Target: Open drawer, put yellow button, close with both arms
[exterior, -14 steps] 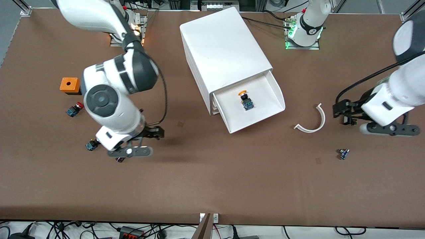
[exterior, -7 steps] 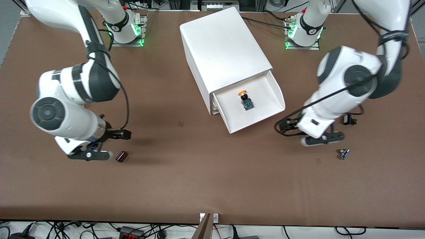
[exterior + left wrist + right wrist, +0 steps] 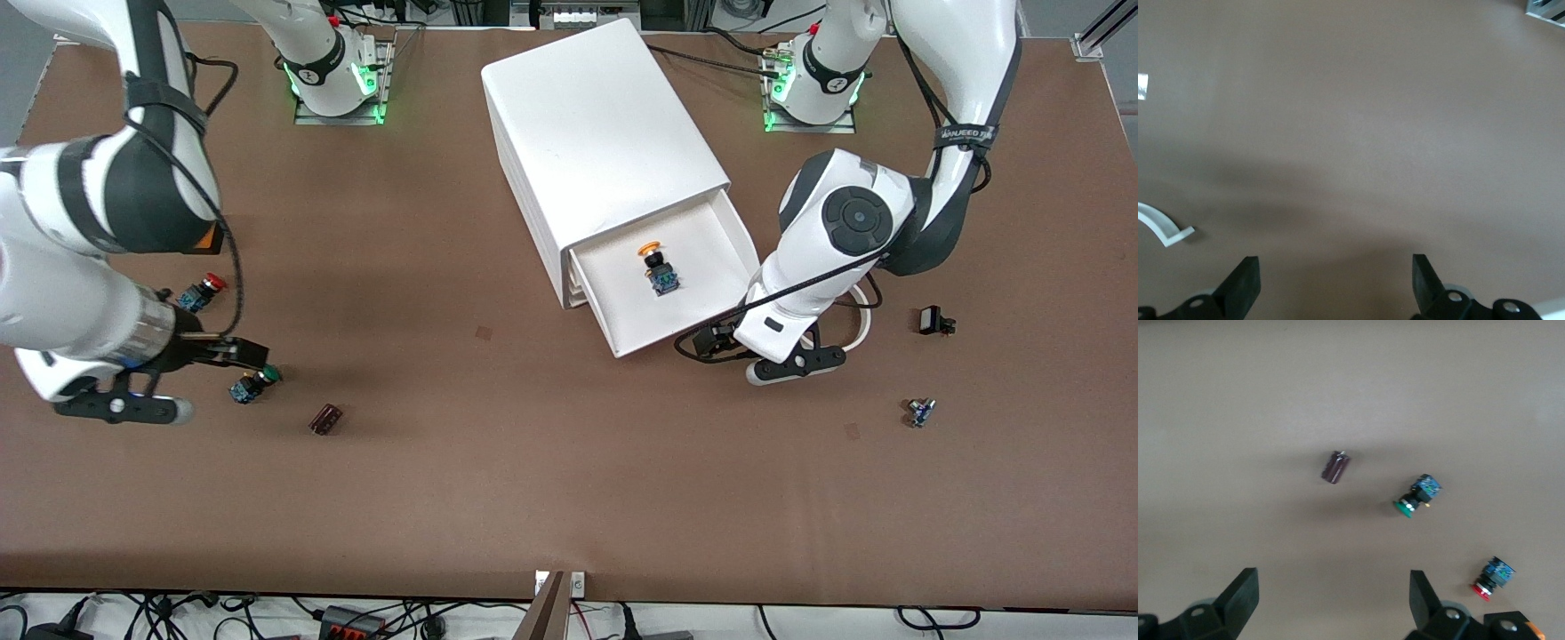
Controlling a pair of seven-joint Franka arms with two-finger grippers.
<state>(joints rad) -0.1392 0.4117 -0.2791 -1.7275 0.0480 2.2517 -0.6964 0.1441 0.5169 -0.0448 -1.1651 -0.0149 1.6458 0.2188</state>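
The white cabinet (image 3: 596, 133) stands mid-table with its top drawer (image 3: 711, 267) pulled open. The yellow button (image 3: 655, 265) lies in that drawer. My left gripper (image 3: 707, 341) is open and empty, high over the table beside the drawer's front corner at the left arm's end. In the left wrist view its gripper (image 3: 1335, 283) shows only bare table between the fingers. My right gripper (image 3: 240, 353) is open and empty near the right arm's end, beside the green-capped button (image 3: 252, 384). It is also open in the right wrist view (image 3: 1331, 600).
A red-capped button (image 3: 200, 292), a dark small part (image 3: 325, 419) and an orange box (image 3: 210, 238) lie near the right arm. A white curved strip (image 3: 861, 322), a small black part (image 3: 933, 322) and a small blue part (image 3: 920, 412) lie near the left arm.
My left arm has swung in from the table's end to the drawer's front corner. My right arm has drawn away from the cabinet toward its own end, uncovering the green-capped button.
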